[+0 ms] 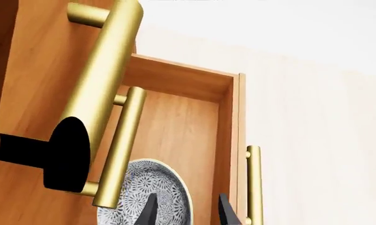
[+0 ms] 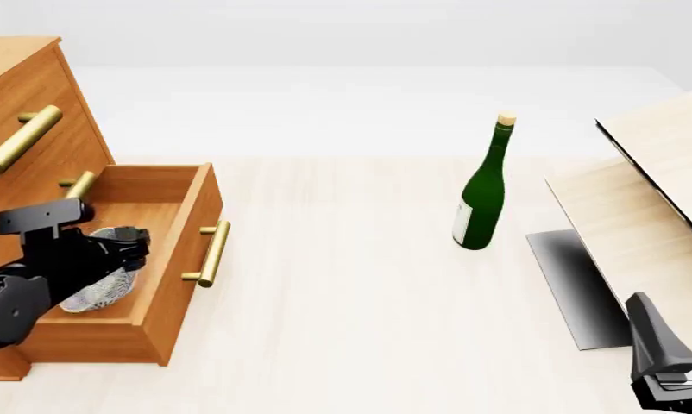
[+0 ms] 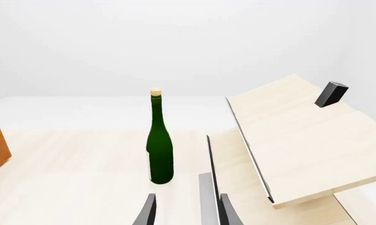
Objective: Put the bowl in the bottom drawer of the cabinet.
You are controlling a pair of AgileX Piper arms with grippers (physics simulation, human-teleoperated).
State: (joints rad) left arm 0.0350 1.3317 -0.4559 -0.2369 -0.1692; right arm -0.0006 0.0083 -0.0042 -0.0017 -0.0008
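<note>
The orange-brown cabinet (image 2: 29, 82) stands at the table's left, and its bottom drawer (image 2: 176, 259) is pulled out. The white, blue-grey patterned bowl (image 2: 97, 291) sits inside the drawer near its front left part. In the left wrist view the bowl (image 1: 138, 187) lies on the drawer floor (image 1: 182, 126). My left gripper (image 2: 133, 248) hovers over the drawer just above the bowl. Its fingers are open, with the bowl's rim between them in the left wrist view (image 1: 188, 212). My right gripper (image 2: 659, 349) is open and empty at the near right.
A green bottle (image 2: 481, 194) stands upright mid-table. At the right is a pale wood box (image 2: 645, 224) with a tilted lid and a dark panel (image 2: 570, 285). Two upper drawer handles (image 1: 103, 70) protrude above the open drawer, whose own brass handle (image 2: 211, 253) faces the table's middle.
</note>
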